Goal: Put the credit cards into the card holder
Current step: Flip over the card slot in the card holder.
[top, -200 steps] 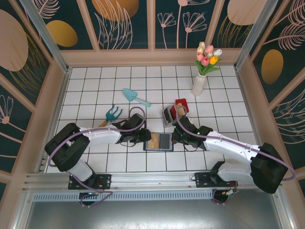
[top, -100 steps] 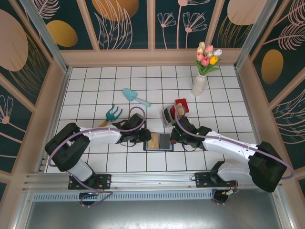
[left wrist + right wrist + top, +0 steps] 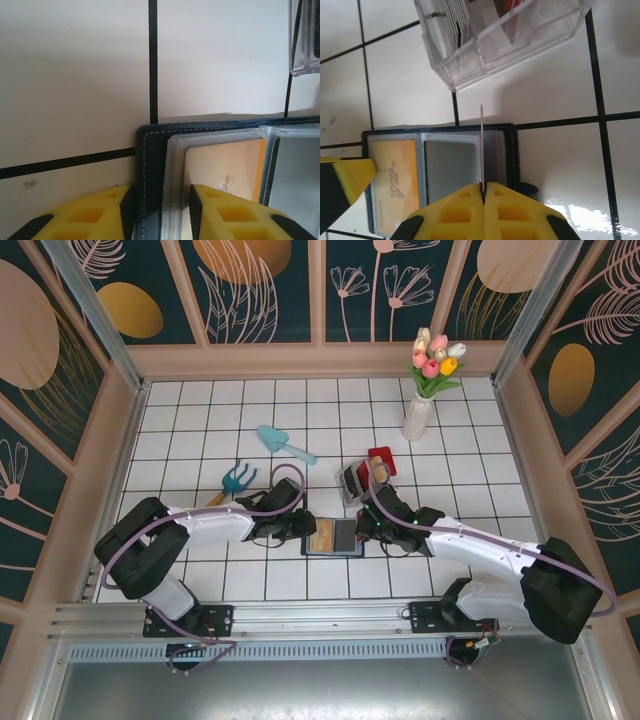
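Left gripper [image 3: 160, 212] unchanged: its jaws stand a narrow gap apart, straddling the left edge of the card holder [image 3: 150, 165]. I cannot tell whether they pinch it or only press it flat. The right gripper [image 3: 483, 187] is clamped on a thin held card [image 3: 481, 145], seen edge-on, colour unreadable. Over the last second this gripper has crept from just right of the card holder to above its right half, so the card now stands upright over the empty clear sleeve. A gold-tan card [image 3: 392, 175] is seated in the sleeve left of it. My read: the second insertion is lined up but not yet started. Beyond the card holder, the clear rack [image 3: 505, 40] holds more cards.
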`<action>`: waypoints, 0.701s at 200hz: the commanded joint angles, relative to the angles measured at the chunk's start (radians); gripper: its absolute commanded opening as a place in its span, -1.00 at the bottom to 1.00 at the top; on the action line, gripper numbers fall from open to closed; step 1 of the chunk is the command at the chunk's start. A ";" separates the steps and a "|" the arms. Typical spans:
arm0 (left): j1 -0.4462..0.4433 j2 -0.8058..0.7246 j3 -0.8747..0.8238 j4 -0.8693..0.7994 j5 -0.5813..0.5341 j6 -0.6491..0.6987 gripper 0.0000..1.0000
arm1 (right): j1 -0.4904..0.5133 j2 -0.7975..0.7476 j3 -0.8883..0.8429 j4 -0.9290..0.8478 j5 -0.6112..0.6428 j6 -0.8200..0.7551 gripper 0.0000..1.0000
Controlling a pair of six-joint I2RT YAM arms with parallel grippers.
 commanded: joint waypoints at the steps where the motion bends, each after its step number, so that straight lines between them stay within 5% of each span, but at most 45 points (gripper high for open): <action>1: -0.009 0.041 -0.026 0.022 0.030 0.003 -0.32 | -0.007 -0.041 0.024 -0.012 -0.024 -0.004 -0.98; 105: -0.010 0.042 -0.022 0.035 0.034 -0.001 -0.48 | 0.020 0.033 0.082 0.147 -0.159 -0.028 -0.96; 140: -0.010 0.043 -0.026 0.032 0.030 0.000 -0.48 | 0.025 0.050 0.120 0.043 -0.072 -0.037 -0.96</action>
